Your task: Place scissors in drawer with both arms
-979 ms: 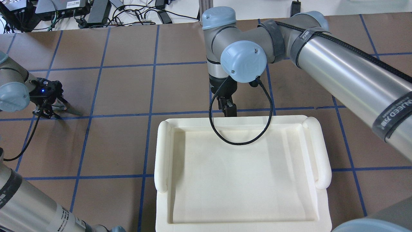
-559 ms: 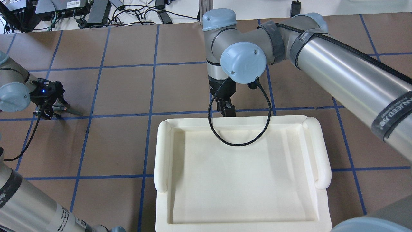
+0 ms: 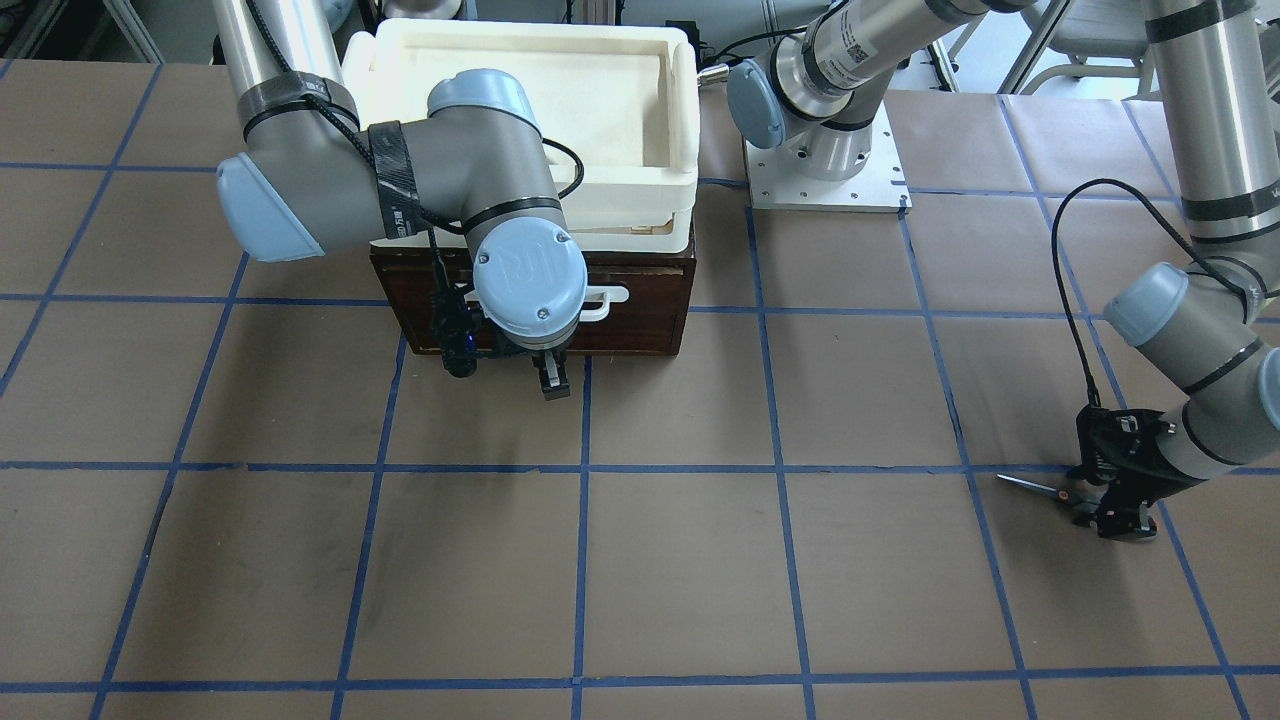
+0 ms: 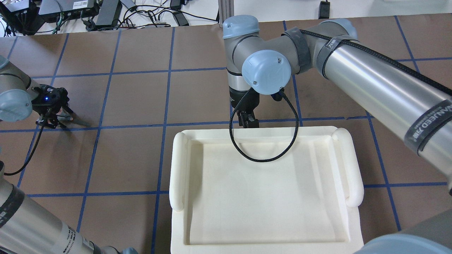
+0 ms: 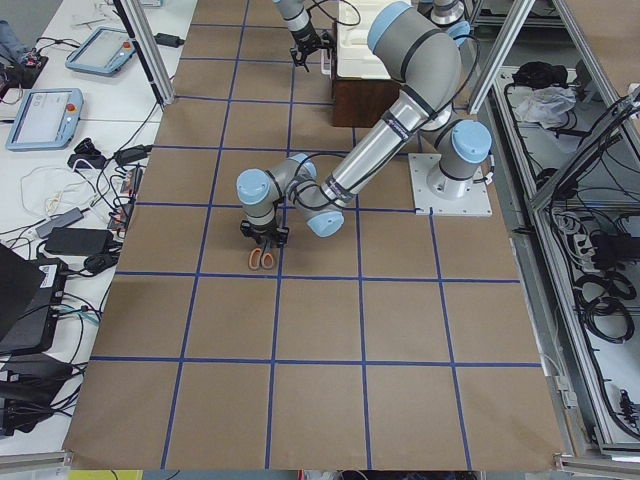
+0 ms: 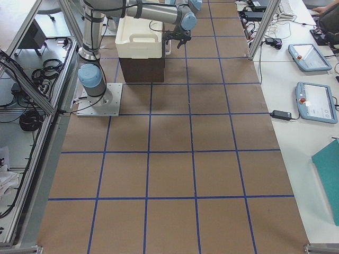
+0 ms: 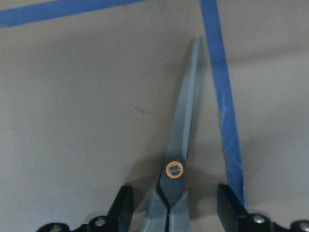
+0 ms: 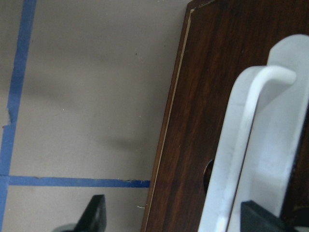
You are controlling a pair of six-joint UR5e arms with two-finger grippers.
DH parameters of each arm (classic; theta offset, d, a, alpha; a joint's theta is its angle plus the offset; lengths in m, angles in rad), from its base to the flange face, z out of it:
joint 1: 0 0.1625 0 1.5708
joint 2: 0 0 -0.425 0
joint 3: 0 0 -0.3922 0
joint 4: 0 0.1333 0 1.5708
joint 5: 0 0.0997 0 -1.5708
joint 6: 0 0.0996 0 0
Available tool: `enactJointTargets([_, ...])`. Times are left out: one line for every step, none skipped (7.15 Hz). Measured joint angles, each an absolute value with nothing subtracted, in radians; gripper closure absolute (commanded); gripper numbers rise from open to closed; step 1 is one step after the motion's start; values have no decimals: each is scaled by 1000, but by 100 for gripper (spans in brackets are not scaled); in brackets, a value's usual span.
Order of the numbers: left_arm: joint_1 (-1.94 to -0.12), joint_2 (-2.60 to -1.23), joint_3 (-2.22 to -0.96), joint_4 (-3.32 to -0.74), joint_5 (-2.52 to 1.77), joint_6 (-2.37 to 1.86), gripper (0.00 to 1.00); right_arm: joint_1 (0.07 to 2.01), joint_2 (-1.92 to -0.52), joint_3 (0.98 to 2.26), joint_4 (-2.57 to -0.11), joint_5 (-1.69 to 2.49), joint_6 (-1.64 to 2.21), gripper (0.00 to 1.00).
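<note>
A black strap (image 4: 429, 127) on the right arm (image 4: 374, 84), well back from the right pincer (image 4: 249, 121), carries white letters reading roughly "NUEED", their start cut off. The blue joint cap (image 3: 528, 262) just above that pincer bears only small screws, no letters. Other labels are too fine to read.

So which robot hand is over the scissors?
The left gripper, straddling the scissors; the right gripper is by the drawer.
</note>
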State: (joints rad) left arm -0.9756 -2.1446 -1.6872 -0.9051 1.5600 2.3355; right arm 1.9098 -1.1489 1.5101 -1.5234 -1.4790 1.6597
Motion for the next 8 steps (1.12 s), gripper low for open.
enactJointTargets([-976, -2145, -1687, -905, 1560, 2335, 32, 1910, -1148, 1512, -1527, -1480, 1659, 0])
enactJointTargets([-976, -2145, -1686, -905, 1560, 2335, 32, 1909, -1149, 1514, -1527, -1480, 1658, 0])
enactJointTargets([-976, -2144, -1685, -905, 1560, 2334, 34, 1909, -1152, 1514, -1525, -1480, 1659, 0])
enactJointTargets([-975, -2142, -1685, -905, 1560, 2334, 42, 1909, -1156, 1513, -1523, -1480, 1660, 0])
enactJointTargets([-975, -2142, -1685, -904, 1560, 2333, 46, 1908, -1157, 1510, -1522, -1480, 1661, 0])
enactJointTargets([-974, -2142, -1684, -904, 1560, 2334, 55, 1908, -1159, 1505, -1522, -1479, 1661, 0])
enactJointTargets([-974, -2142, -1684, -904, 1560, 2334, 65, 1908, -1161, 1503, -1522, -1479, 1661, 0])
enactJointTargets([-974, -2141, -1684, -903, 1560, 2335, 70, 1908, -1163, 1502, -1522, -1479, 1661, 0])
